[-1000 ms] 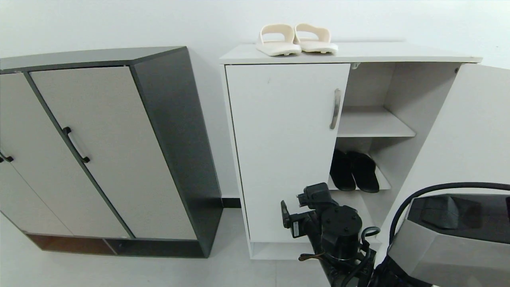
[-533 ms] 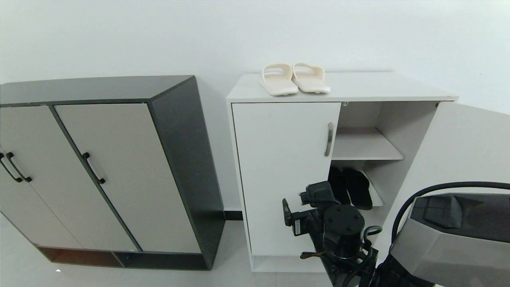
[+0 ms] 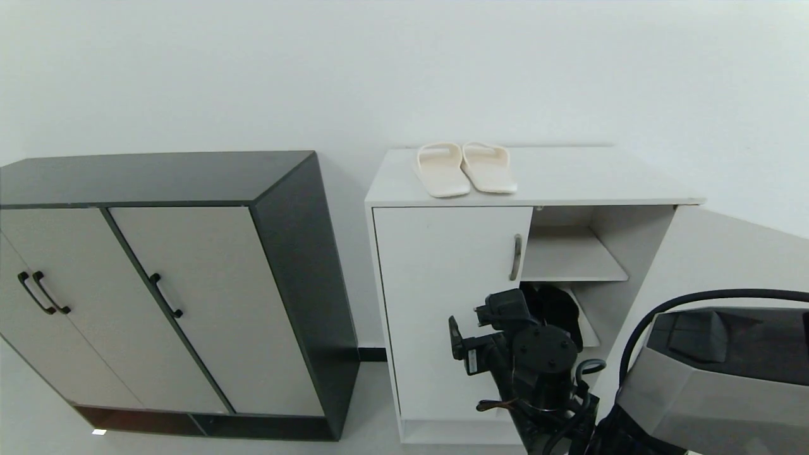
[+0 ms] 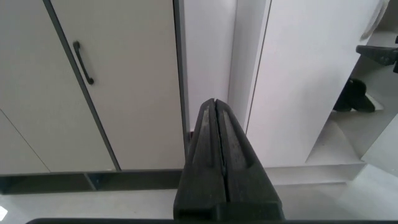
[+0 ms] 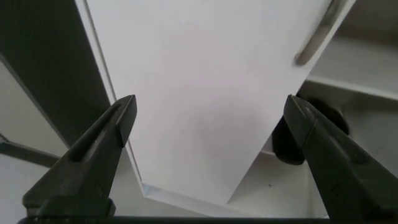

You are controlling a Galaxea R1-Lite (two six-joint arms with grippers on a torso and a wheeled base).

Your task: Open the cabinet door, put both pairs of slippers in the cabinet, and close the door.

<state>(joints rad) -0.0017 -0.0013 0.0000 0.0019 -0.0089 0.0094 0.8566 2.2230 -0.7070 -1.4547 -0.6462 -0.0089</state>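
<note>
Cream slippers (image 3: 466, 167) sat atop white cabinet (image 3: 442, 284), black slippers (image 3: 564, 308) inside, dark cabinet (image 3: 189, 284) beside. Left end effector (image 4: 216, 112) was closed, right end effector (image 5: 210, 106) wide open.

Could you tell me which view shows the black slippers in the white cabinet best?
The left wrist view: the pair of black slippers lies in clear sight, though small. In the head view the right arm hides part of them; the right wrist view gives a dark blur beside its pincer.
</note>
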